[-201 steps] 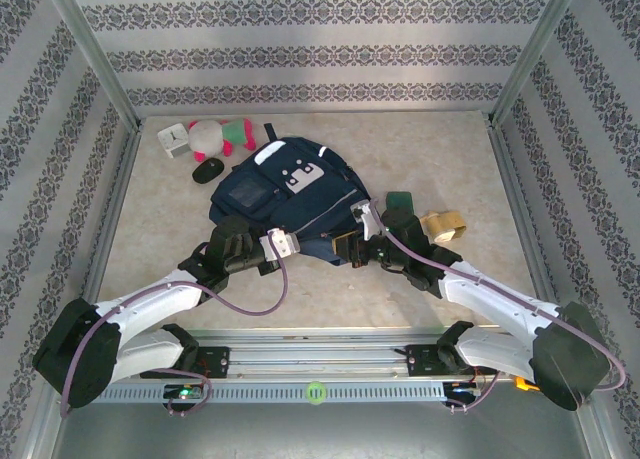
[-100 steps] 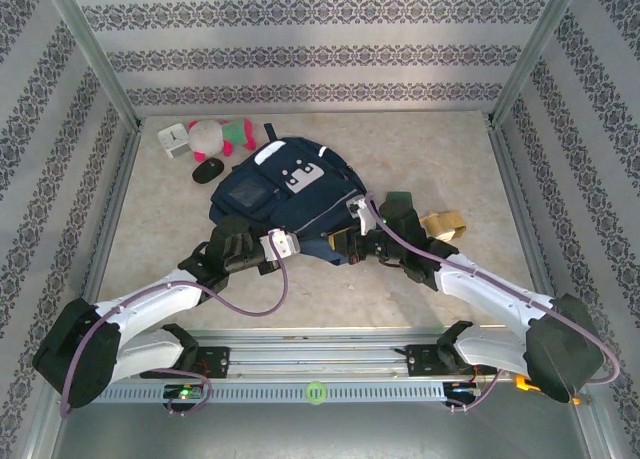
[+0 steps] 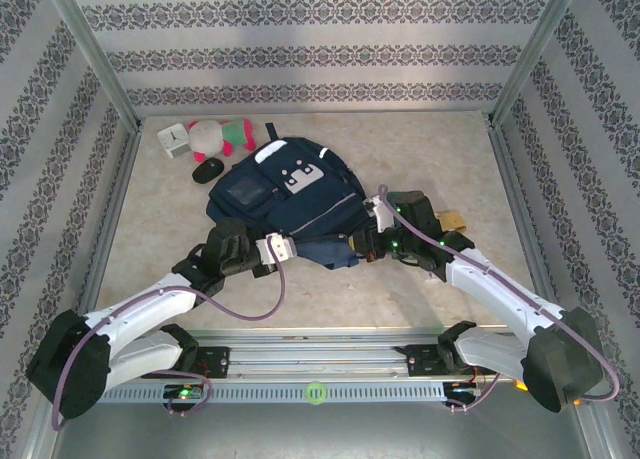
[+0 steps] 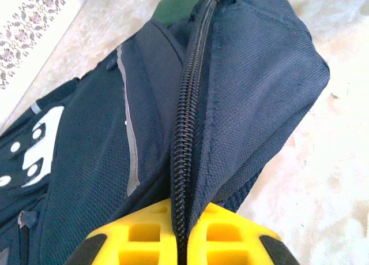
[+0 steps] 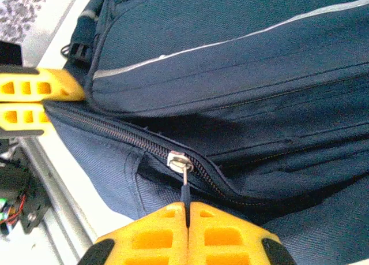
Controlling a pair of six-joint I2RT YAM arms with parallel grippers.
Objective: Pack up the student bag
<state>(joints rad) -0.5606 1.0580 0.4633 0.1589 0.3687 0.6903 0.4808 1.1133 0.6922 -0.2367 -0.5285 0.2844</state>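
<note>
The bag (image 3: 290, 194) lies mid-frame in the top view. Its zip seam is clenched by the left gripper (image 4: 180, 213), the right gripper (image 5: 187, 210) grasping the zip pull (image 5: 185, 191); likely the opening step, next needing a steady pull along the teeth

Top external: high over the near edge of the table (image 3: 450, 159), looks down and forward across all of it. Left wrist: very close on the student bag (image 4: 86, 161), sighting along its zip (image 4: 185, 120). Right wrist: equally close (opposite end), same zip, left gripper (image 5: 60, 105) at frame's left.
</note>
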